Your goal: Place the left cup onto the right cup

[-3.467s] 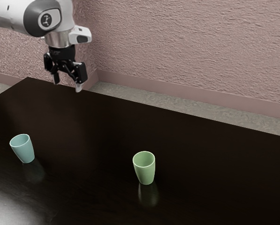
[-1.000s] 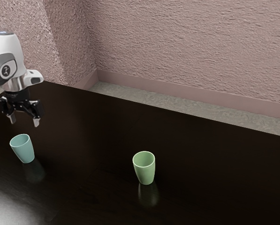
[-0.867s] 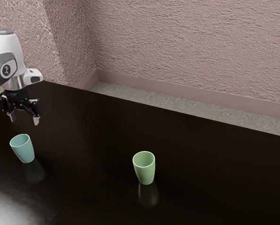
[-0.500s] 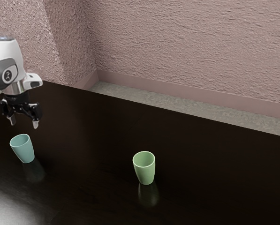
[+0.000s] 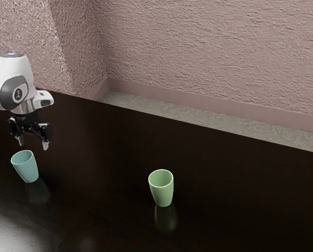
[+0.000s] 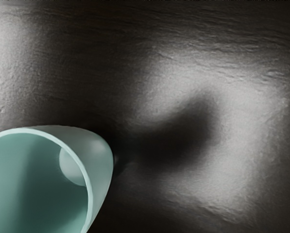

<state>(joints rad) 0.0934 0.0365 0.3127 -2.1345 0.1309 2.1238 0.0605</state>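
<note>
1. Hovering above the blue cup (image 5: pixel 25 166), slightly off-centre, your gripper (image 5: pixel 32 144) holds nothing, jaws spread wide.
2. That cup stands upright near the table's (image 5: pixel 224 173) edge at the exterior view's left, not yet grasped.
3. You have yet to grasp it, carry it and stack it on the green cup (image 5: pixel 161 187), which stands well apart.

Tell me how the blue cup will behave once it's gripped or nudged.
The blue cup looks thin-walled and empty, so probably light and rigid. It narrows toward its base, so a nudge near the rim may tip it, and on its side it would likely roll in a curve. Its smooth wall might slip.
</note>
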